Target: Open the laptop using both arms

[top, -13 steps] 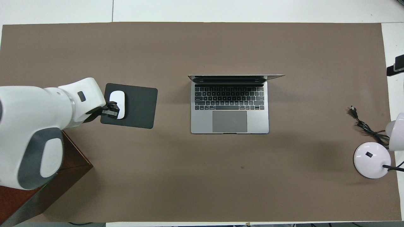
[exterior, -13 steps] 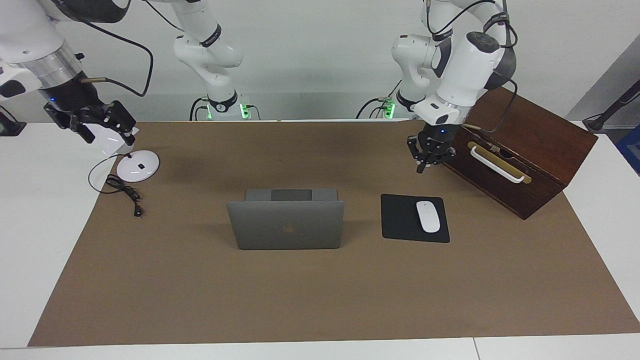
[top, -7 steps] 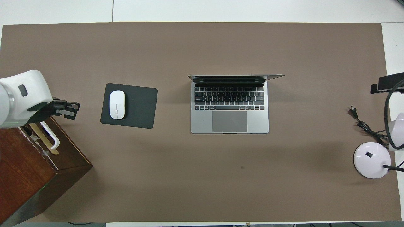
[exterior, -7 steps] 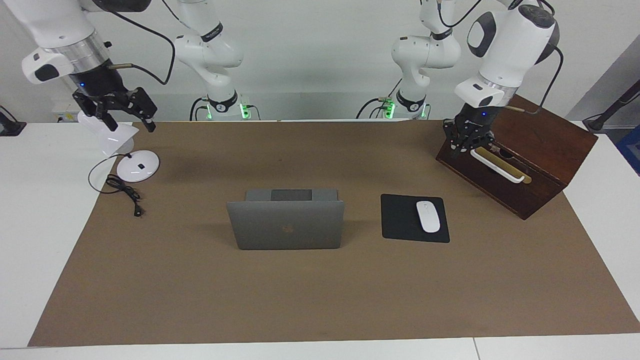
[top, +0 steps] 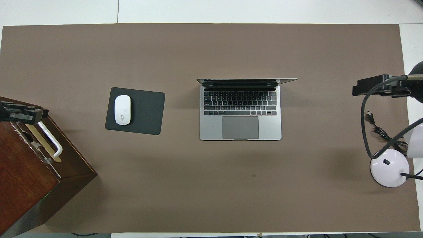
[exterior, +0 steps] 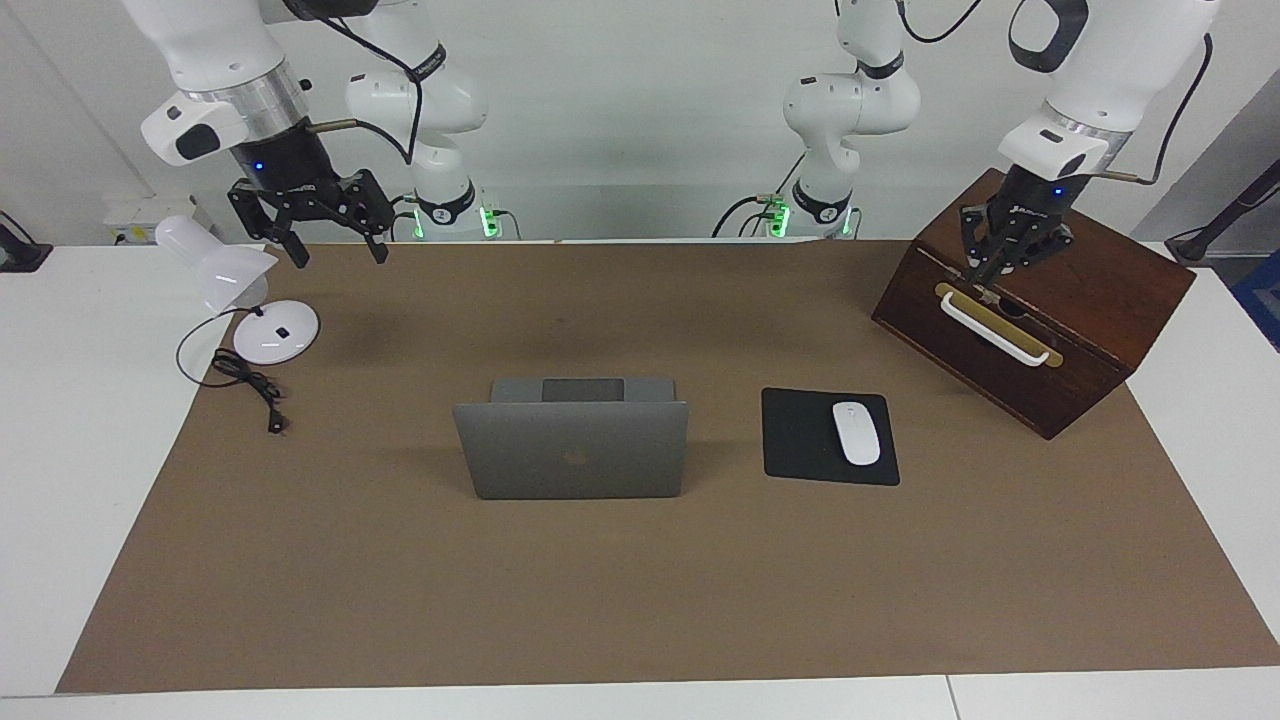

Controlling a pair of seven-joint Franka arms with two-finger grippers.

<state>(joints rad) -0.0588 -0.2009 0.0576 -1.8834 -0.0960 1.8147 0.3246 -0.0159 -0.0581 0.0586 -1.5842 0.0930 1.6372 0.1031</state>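
**Already open: laptop stands clear, both arms up at the ends**

Plainly the laptop (exterior: 571, 447) is open in the middle of the bench (exterior: 640, 590), lid upright, keyboard toward the robots; by my reckoning the job is done.

The right claw (exterior: 334, 247) hangs with its fingers spread apart, over the brown mat near the lamp (exterior: 235, 290), toward the right arm's end. The left claw (exterior: 990, 277) hangs low over the wooden box (exterior: 1080, 290), just above its white handle (exterior: 995, 328); whether its fingers are apart or together, I cannot tell.

What could go wrong: the left claw sits so low that a careless sweep might catch the handle or knock the box. The right claw could clip the lamp head or snag its cord (exterior: 245, 380).

Between box and laptop lies the mousepad (exterior: 800, 437) with the mouse (exterior: 856, 432), well apart from both claws. Nothing stands close about the laptop.
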